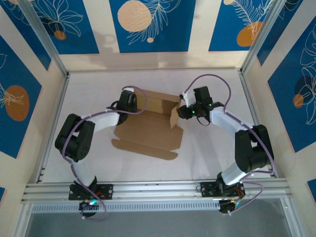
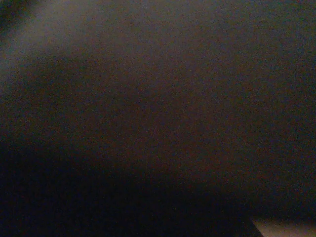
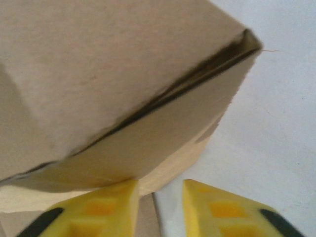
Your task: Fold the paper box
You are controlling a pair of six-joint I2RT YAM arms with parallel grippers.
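Presently, the left hand sits clenched against the paper box; its side flap blocks the released right hand.

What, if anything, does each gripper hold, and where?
Right gripper: nothing; jaws apart at a flap of the paper box. Left gripper: shut at the box's far left corner; hold cannot be told.

A: Where does the paper box lie?
B: On the white counter, partly folded; its far wall and right flap stand up; the near flap lies flat.
A: And the arms?
B: The left pincer is at the far-left corner; the right pincer is beside the raised flap.
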